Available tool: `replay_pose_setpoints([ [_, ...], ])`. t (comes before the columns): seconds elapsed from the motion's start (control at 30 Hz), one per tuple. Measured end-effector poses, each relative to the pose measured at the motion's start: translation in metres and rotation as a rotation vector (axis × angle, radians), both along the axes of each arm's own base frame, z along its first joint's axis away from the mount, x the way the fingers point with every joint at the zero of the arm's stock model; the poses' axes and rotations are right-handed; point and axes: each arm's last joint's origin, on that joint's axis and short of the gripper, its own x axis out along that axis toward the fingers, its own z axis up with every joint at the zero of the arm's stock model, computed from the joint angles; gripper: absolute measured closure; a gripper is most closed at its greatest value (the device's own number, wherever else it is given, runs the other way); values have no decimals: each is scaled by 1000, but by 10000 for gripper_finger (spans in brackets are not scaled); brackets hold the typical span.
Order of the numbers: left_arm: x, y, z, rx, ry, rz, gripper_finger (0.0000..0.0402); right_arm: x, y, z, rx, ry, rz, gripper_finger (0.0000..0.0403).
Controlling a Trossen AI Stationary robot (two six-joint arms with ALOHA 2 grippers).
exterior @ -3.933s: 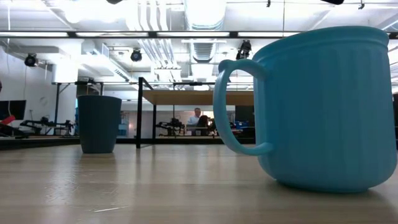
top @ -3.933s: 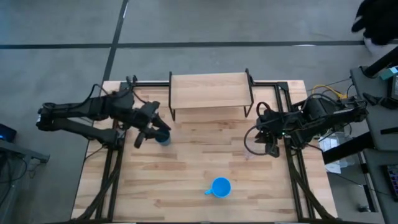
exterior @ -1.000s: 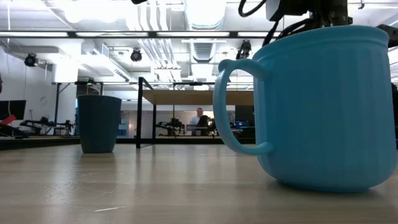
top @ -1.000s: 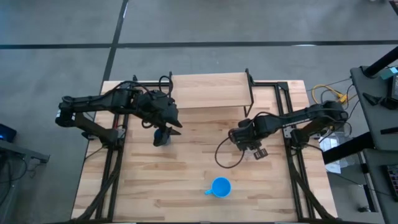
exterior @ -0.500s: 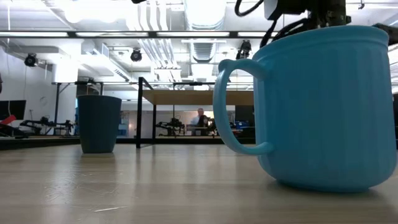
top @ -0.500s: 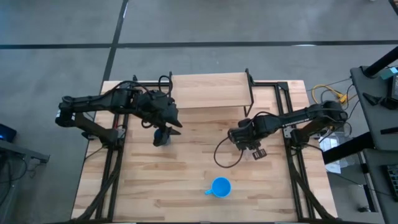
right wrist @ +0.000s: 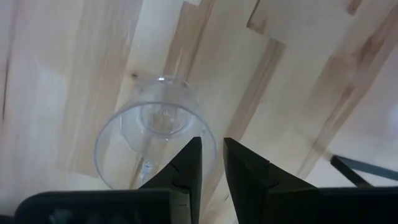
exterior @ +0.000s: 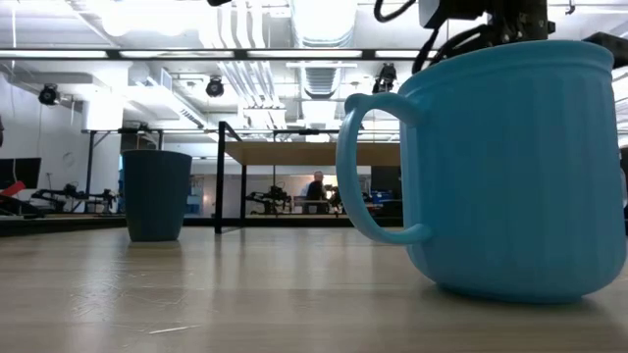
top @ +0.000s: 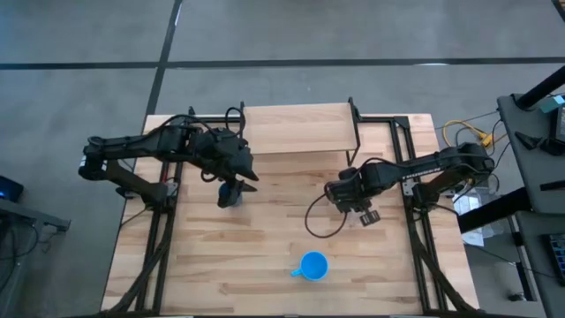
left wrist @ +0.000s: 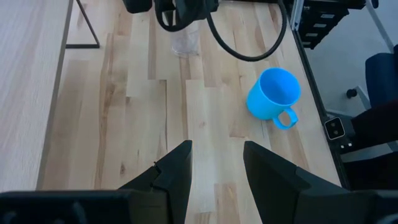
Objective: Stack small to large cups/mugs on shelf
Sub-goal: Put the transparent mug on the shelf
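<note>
A small clear glass (right wrist: 143, 143) stands upright on the table right of centre, under my right gripper (right wrist: 212, 142), which is over it, part open. In the left wrist view the glass (left wrist: 185, 42) sits below that arm. The dark navy cup (exterior: 155, 194) stands upright on the table's left part, partly covered in the high view (top: 231, 200) by my left gripper (top: 235, 181). That gripper hovers above it, open (left wrist: 214, 146), touching nothing. The bright blue mug (top: 312, 265) stands on its base near the table's near edge. The light-wood shelf (top: 298, 128) sits at the far edge. My right gripper is at the clear glass's rim (right wrist: 214, 148), not yet holding it. One finger (right wrist: 189, 162) is inside the glass and the other outside, with the wall in the narrow gap between them. The fingers point down from above. The glass is upright; whether its base is on the table I cannot tell.
In the low view the blue mug (exterior: 510, 167) fills the right foreground and hides the glass. The shelf (exterior: 314, 154) stands on thin black legs behind the navy cup. Bare tabletop lies between the cups and the shelf. A person shows far off in the room.
</note>
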Motion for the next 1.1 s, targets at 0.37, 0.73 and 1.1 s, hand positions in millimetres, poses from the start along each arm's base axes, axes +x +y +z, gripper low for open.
replay_pose_setpoints([
  [0.37,0,0,0,0,1,0,269,0,0,-3,1,0,8,342],
  [0.73,0,0,0,0,1,-1,269,1,0,-7,3,-22,9,342],
  [1.1,0,0,0,5,0,-4,269,-6,-1,-25,0,9,9,342],
])
